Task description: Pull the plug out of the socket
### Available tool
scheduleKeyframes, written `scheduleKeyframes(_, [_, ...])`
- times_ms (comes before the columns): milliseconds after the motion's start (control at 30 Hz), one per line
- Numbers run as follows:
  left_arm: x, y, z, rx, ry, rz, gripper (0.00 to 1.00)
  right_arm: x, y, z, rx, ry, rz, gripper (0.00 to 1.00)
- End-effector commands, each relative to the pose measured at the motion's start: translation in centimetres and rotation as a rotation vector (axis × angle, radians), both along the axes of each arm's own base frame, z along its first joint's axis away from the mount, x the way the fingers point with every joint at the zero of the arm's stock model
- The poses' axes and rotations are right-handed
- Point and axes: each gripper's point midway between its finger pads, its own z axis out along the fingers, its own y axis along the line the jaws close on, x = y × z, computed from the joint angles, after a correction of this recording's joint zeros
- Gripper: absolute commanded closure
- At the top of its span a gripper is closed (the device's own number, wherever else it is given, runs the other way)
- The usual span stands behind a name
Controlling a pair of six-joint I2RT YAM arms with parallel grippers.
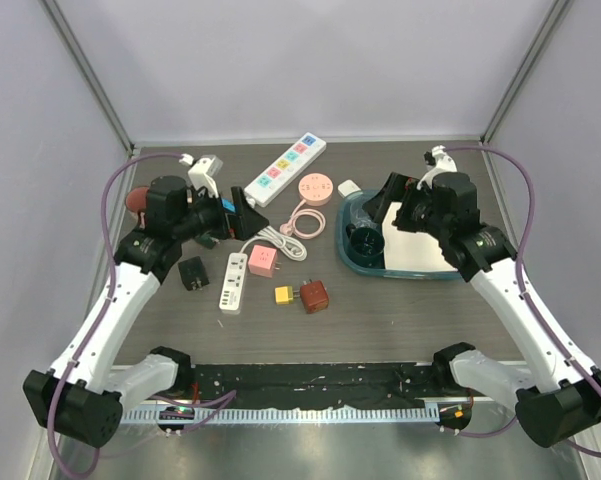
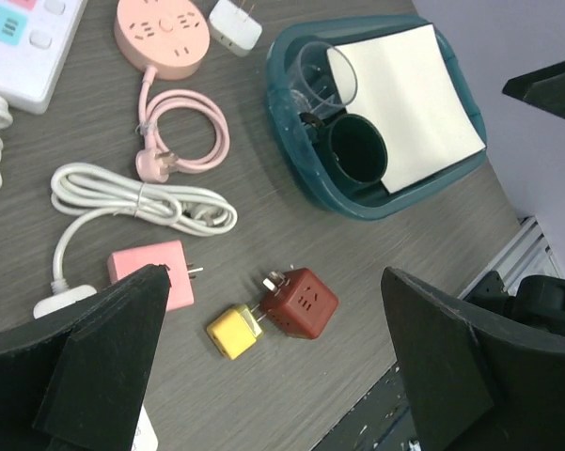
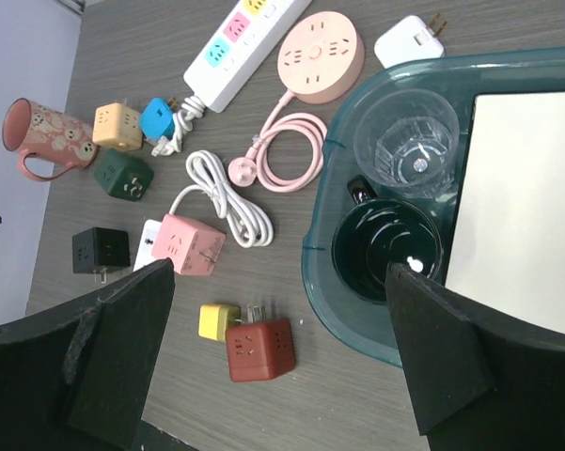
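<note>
Black fingers (image 2: pixel 103 357) on your left hand (image 1: pixel 242 210) are standing wide apart, gripping nothing, hovering above the bench (image 1: pixel 380 310). Your right hand (image 1: pixel 378 200) is doing the same: spread wide, empty, hanging over the edge of the teal tray (image 2: pixel 296 150).

Working outward in the left wrist view:
- The yellow plug (image 2: pixel 232 331) is showing between the fingers, down on the bench.
- It's sitting pushed into the side of the dark red cube socket (image 2: pixel 301 303). The two are touching and lying flat, with the cube's own prongs sticking out free.
- The pink cube (image 2: pixel 149 272) is lying just beside the pair, with the coiled white cable (image 2: pixel 141 197) beyond it. The tray is sitting well apart on the other side.

My read is that you're sitting in the approach step: nothing gripped yet, plug not yet out.

The next move is probably calling for both hands. One should be pinning the red cube while the other is closing on the yellow body and pulling straight along the prong line, away from the cube. Both pieces are looking small and light, so a one-handed pull is likely just dragging the pair across the bench. Your left hand is sitting nearer, so your right one is needing to come off the tray and across.
</note>
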Motion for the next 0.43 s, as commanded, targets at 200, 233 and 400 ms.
scheduleKeyframes(200, [0.4, -0.1, 4.5, -0.033, -0.191, 0.006, 0.0, 0.1, 1.4, 2.9, 0.078, -0.166, 0.069, 0.0])
scheduleKeyframes(233, [0.5, -0.1, 4.5, -0.035, -0.191, 0.009, 0.0, -0.1, 1.5, 3.1, 0.087, -0.172, 0.077, 0.0])
scheduleKeyframes(400, [0.4, 0.0, 4.6, -0.036, -0.196, 0.01, 0.0, -0.1, 2.0, 2.8, 0.12, -0.17, 0.093, 0.0])
